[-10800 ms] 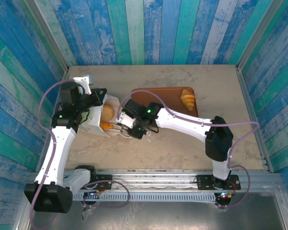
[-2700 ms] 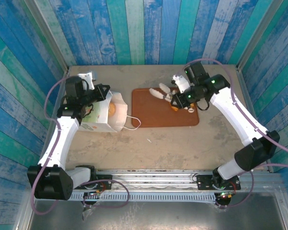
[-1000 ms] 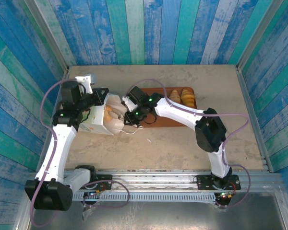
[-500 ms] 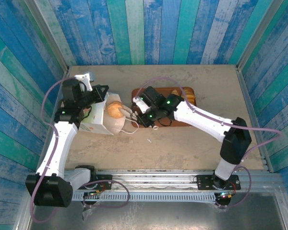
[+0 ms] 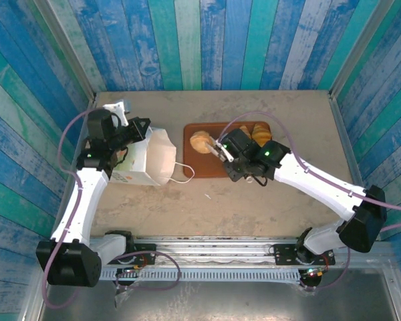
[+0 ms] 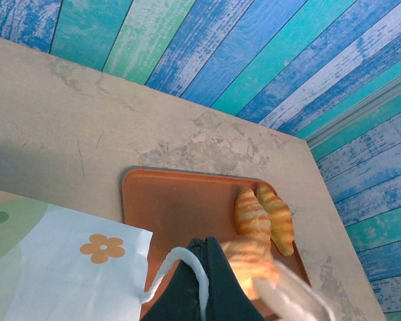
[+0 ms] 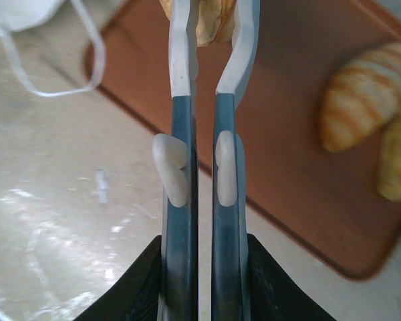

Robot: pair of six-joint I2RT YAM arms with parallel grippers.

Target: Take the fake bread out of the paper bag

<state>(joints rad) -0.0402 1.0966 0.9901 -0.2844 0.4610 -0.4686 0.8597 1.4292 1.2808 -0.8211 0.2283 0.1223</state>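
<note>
- Fake bread (image 5: 200, 141), one round golden piece of it, is hanging in the right gripper (image 5: 210, 144) over the left end of the tray (image 5: 195, 166) in the top view, with the jaws clamping it. Two croissants (image 5: 256, 134) are lying in the tray's back right corner. The paper bag (image 5: 157, 157) is lying near the tabletop's (image 5: 254, 207) left edge, its mouth facing the tray. The left gripper (image 5: 142, 128) is sitting at its back rim.
- From the left wrist, the left gripper (image 6: 202, 253) is showing dark fingers pressed together, seemingly pinching the bag's (image 6: 60, 267) rim beside a handle loop (image 6: 162, 271). The held piece (image 6: 250, 262) is hovering above the tray (image 6: 180, 207), with the croissants (image 6: 264, 210) behind it.
- From the right wrist, the right gripper (image 7: 212, 27) is squeezing the piece (image 7: 210, 17) from both sides, and it is bulging between the white fingers (image 7: 180, 60). The croissants (image 7: 361, 100) are resting toward the tray's (image 7: 281, 154) far corner.
- Judging by looks, the fake bread is behaving as a light, soft, smooth toy. Its rounded shape is likely making it prone to slipping or rolling, so a pinch across its middle is suiting it best.
- The bag is looking thin and floppy, so it is needing a hold at the rim. Whether more pieces are waiting inside, I cannot tell.
</note>
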